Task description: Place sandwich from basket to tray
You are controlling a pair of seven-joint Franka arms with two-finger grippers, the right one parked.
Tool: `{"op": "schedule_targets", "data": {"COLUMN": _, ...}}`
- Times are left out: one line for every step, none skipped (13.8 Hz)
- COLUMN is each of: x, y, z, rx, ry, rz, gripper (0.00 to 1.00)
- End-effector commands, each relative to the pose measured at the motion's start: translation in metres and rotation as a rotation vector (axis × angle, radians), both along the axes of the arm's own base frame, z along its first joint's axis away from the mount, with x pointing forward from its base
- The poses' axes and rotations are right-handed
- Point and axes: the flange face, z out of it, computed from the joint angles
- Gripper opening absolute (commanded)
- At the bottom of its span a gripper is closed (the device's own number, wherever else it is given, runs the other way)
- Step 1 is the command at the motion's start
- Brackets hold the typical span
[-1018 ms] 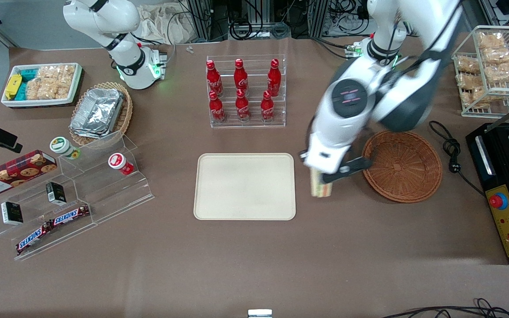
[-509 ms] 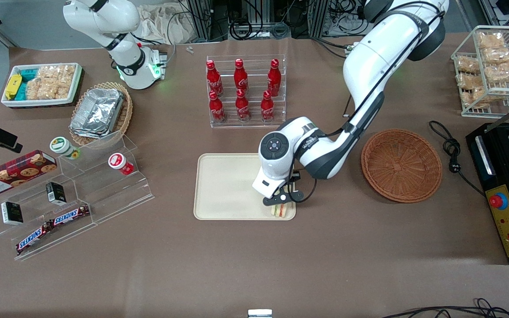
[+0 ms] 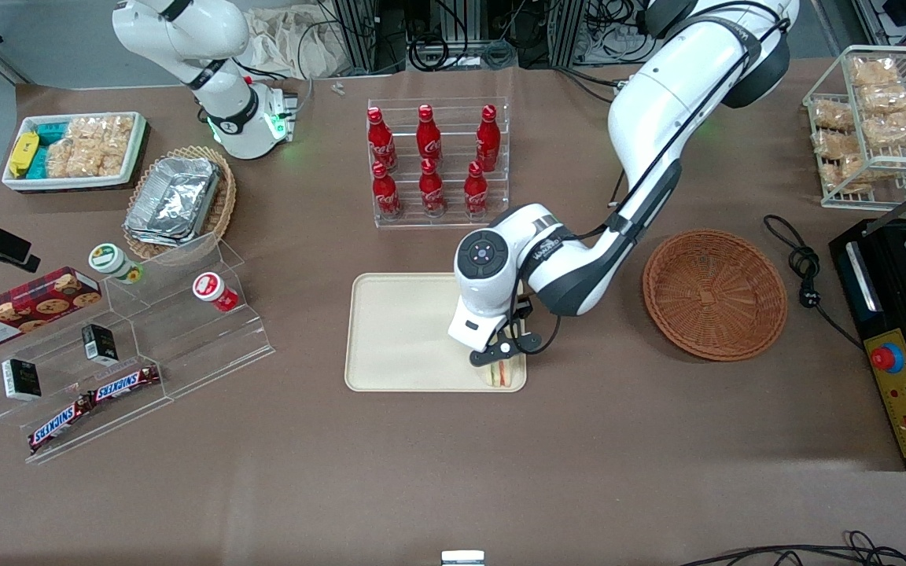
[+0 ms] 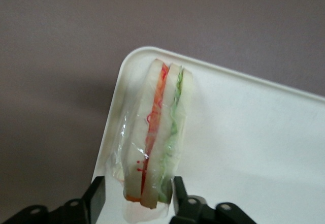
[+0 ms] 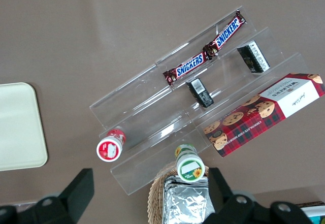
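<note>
The sandwich (image 3: pixel 504 375) stands on edge in the corner of the cream tray (image 3: pixel 406 330) nearest the front camera, toward the working arm's end. In the left wrist view the sandwich (image 4: pixel 157 132) shows pale bread with red, orange and green layers in clear wrap, resting on the tray (image 4: pixel 254 148). My left gripper (image 3: pixel 504 354) is right above it and straddles its end (image 4: pixel 137 188). The jaws are open: one finger (image 4: pixel 96 193) stands clear of the wrap, the other is at the bread's side. The reddish-brown basket (image 3: pixel 715 295) is empty, toward the working arm's end.
A clear rack of red cola bottles (image 3: pixel 431 161) stands farther from the camera than the tray. A clear stepped stand with snacks (image 3: pixel 130 346) lies toward the parked arm's end. A black cable (image 3: pixel 803 267) and a black appliance (image 3: pixel 905 338) lie beside the basket.
The left arm swung from beside the basket to the tray's corner, carrying the sandwich. In the last half second it was still moving; the sandwich now rests on the tray.
</note>
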Motion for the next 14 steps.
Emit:
{"op": "schedule_targets", "data": {"x": 0.001, "y": 0.015, "z": 0.081, "rx": 0.036, "ry": -0.071, "rz": 0.104, "gripper": 1.0}}
{"op": "schedule_targets", "data": {"x": 0.012, "y": 0.04, "z": 0.112, "rx": 0.054, "ry": -0.088, "rz": 0.132, "gripper": 1.0}}
{"op": "schedule_targets", "data": {"x": 0.022, "y": 0.067, "z": 0.146, "rx": 0.045, "ry": -0.111, "rz": 0.139, "gripper": 1.0}}
{"op": "schedule_targets", "data": {"x": 0.023, "y": 0.081, "z": 0.179, "rx": 0.009, "ry": -0.109, "rz": 0.114, "gripper": 1.0}}
{"op": "schedule_targets", "data": {"x": 0.025, "y": 0.105, "z": 0.203, "rx": -0.011, "ry": -0.073, "rz": 0.078, "gripper": 1.0}}
{"op": "schedule_targets", "data": {"x": 0.025, "y": 0.129, "z": 0.226, "rx": -0.017, "ry": -0.037, "rz": 0.033, "gripper": 1.0}}
{"op": "schedule_targets", "data": {"x": 0.028, "y": 0.165, "z": 0.244, "rx": -0.02, "ry": 0.009, "rz": 0.004, "gripper": 1.0}}
{"op": "schedule_targets", "data": {"x": 0.023, "y": 0.205, "z": 0.265, "rx": -0.018, "ry": 0.057, "rz": -0.048, "gripper": 1.0}}
{"op": "schedule_targets", "data": {"x": 0.014, "y": 0.24, "z": 0.285, "rx": -0.041, "ry": 0.085, "rz": -0.156, "gripper": 1.0}}
{"op": "schedule_targets", "data": {"x": 0.015, "y": 0.291, "z": 0.296, "rx": -0.05, "ry": 0.092, "rz": -0.201, "gripper": 1.0}}
{"op": "schedule_targets", "data": {"x": 0.011, "y": 0.333, "z": 0.304, "rx": -0.066, "ry": 0.093, "rz": -0.233, "gripper": 1.0}}
{"op": "schedule_targets", "data": {"x": 0.008, "y": 0.37, "z": 0.312, "rx": -0.086, "ry": 0.089, "rz": -0.293, "gripper": 1.0}}
{"op": "schedule_targets", "data": {"x": 0.007, "y": 0.406, "z": 0.317, "rx": -0.087, "ry": 0.092, "rz": -0.391, "gripper": 1.0}}
{"op": "schedule_targets", "data": {"x": 0.007, "y": 0.424, "z": 0.318, "rx": -0.088, "ry": 0.12, "rz": -0.494, "gripper": 1.0}}
